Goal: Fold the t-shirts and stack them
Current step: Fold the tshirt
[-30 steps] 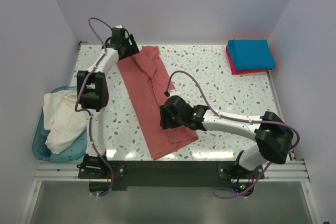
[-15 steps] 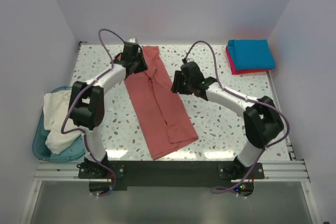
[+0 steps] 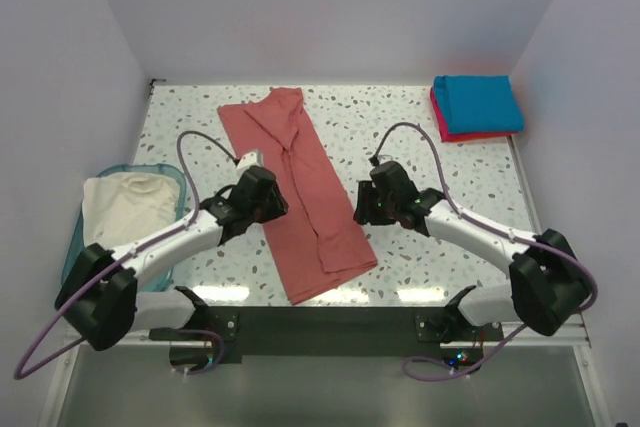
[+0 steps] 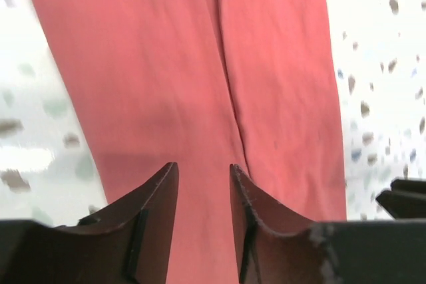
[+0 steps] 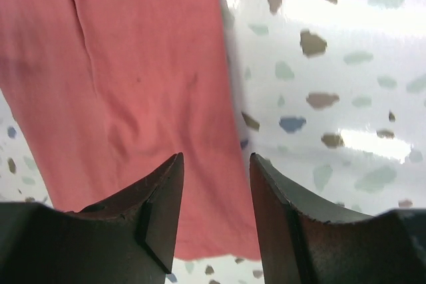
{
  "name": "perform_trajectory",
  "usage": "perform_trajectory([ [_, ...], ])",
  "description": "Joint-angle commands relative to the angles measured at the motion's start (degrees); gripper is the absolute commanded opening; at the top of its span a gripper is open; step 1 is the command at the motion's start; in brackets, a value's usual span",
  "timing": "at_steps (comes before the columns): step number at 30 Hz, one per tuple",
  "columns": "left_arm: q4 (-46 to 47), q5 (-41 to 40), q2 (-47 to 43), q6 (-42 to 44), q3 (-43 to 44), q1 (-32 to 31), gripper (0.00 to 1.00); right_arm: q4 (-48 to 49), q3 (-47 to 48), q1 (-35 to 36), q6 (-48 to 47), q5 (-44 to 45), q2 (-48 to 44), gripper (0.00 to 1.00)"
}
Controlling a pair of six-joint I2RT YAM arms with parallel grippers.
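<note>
Seen from above, the brick-red shirt (image 3: 300,197) lies on the table (image 3: 450,187) as a long narrow strip, folded lengthwise but not yet crosswise. The left gripper (image 3: 270,203) sits at one long edge and the right gripper (image 3: 368,205) at the other, with the strip running between them. Well beyond the right fingers, a teal shirt (image 3: 478,102) rests folded on a pink-red shirt (image 3: 455,133) (the stack so far). Out past the left arm, a cream shirt (image 3: 125,212) lies loose in a bin (image 3: 72,265).

In the left wrist view, the fingers (image 4: 156,211) are slightly parted with nothing between them. Red cloth spreads beneath and ahead of the tips.

In the right wrist view, the fingers (image 5: 160,211) are likewise apart and empty. The cloth's edge passes under the gap, with bare table on the outer side.

By the look of it, two shirts are finished, the brick-red one is about half folded, and the cream one is untouched.
</note>
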Motion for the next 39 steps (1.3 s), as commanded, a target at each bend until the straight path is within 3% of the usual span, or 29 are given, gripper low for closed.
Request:
perform_trajectory([
  [1,-5.3,-5.6,-7.1,-11.1,-6.5,-6.0,0.42,-3.3,-4.0,4.2,-0.4,2.9,-6.8,0.48],
  [7,-14.9,-7.7,-16.1,-25.5,-12.3,-20.0,0.52,-2.8,-11.7,7.3,3.0,3.8,-11.3,0.51],
  [14,-20.4,-9.7,-13.5,-37.3,-12.4,-34.8,0.55,-2.5,-15.0,7.3,3.7,5.0,-13.3,0.53],
  [19,-22.8,-10.2,-8.2,-43.2,-11.3,-40.8,0.55,0.4,-16.8,7.3,4.4,3.5,-11.7,0.53],
  [26,-19.8,-9.9,-6.6,-44.5,-12.7,-42.1,0.55,2.7,-19.0,7.3,5.4,2.7,-11.6,0.51],
  [29,-17.8,-9.3,-6.0,-43.5,-12.5,-42.3,0.50,3.3,-19.6,7.3,5.7,1.8,-11.2,0.45],
  [32,-16.2,-9.2,-5.9,-42.6,-12.8,-42.7,0.36,3.2,-19.8,7.4,5.7,1.4,-12.0,0.33],
  [35,-13.9,-8.3,-6.2,-40.4,-12.8,-42.9,0.17,1.5,-19.7,7.4,5.3,0.7,-13.7,0.16],
  [37,-12.9,-7.7,-6.3,-39.3,-12.4,-43.4,0.12,0.4,-19.5,7.5,5.2,0.4,-15.9,0.05],
  [39,-13.3,-7.4,-6.9,-38.4,-11.7,-43.7,0.03,-1.8,-19.6,7.5,5.0,0.3,-18.8,0.00],
])
